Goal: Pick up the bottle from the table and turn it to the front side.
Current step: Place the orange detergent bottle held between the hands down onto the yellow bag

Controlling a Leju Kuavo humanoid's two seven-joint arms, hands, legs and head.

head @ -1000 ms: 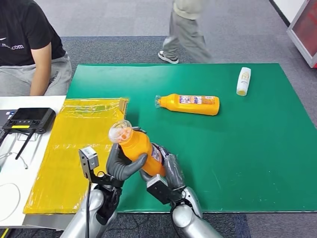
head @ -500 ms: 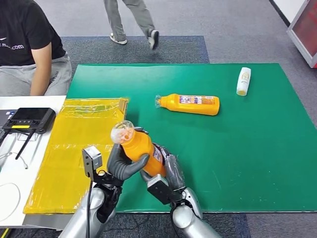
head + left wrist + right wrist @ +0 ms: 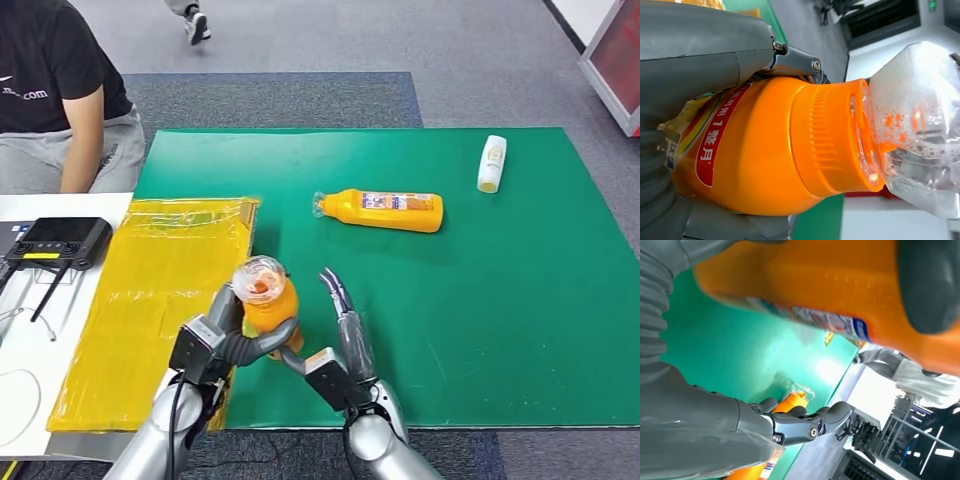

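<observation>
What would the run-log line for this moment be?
left hand: grips orange bottle | right hand: open beside it | second orange bottle: lying on mat

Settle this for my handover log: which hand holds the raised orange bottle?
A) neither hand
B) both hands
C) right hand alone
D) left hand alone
D: the left hand grips the bottle, while the right hand is beside it with fingers apart.

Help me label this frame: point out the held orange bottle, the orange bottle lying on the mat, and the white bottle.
held orange bottle (image 3: 270, 306), head view, on its orange shoulder below the clear cap.
lying orange bottle (image 3: 385, 211), head view, mid-body near the label.
white bottle (image 3: 492, 163), head view, middle of its body.
</observation>
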